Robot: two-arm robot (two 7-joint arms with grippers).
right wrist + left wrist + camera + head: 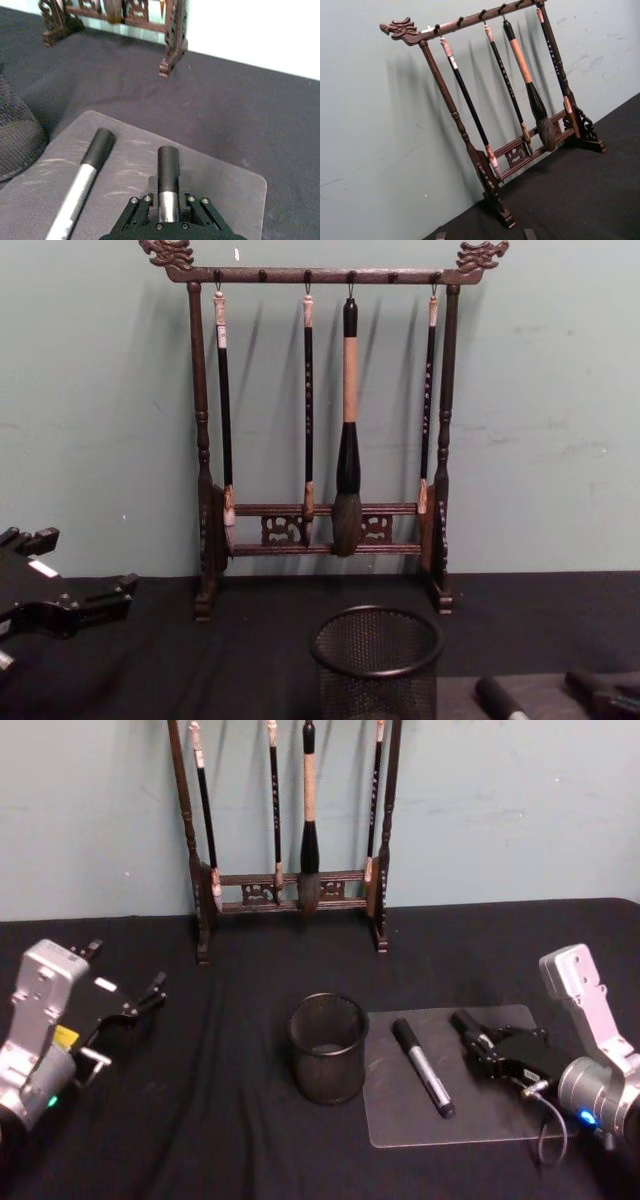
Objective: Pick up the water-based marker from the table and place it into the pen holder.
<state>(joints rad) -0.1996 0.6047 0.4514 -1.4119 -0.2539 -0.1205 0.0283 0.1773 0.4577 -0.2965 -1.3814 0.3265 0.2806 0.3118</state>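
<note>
The right gripper (168, 201) is held low over the clear mat (470, 1125) on the table (230, 1140), its jaws closed on the silver barrel of a marker (168, 167) with the black cap left clear ahead, probably so it can be dropped into the pen holder (328, 1048) just beside the mat. A second marker (422, 1067) is seen lying free between them. The left gripper (125, 970) is parked well apart, jaws spread and empty.

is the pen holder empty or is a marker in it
Empty: the head view looks into the pen holder and shows its bare bottom; one marker lies on the clear mat beside it.
</note>
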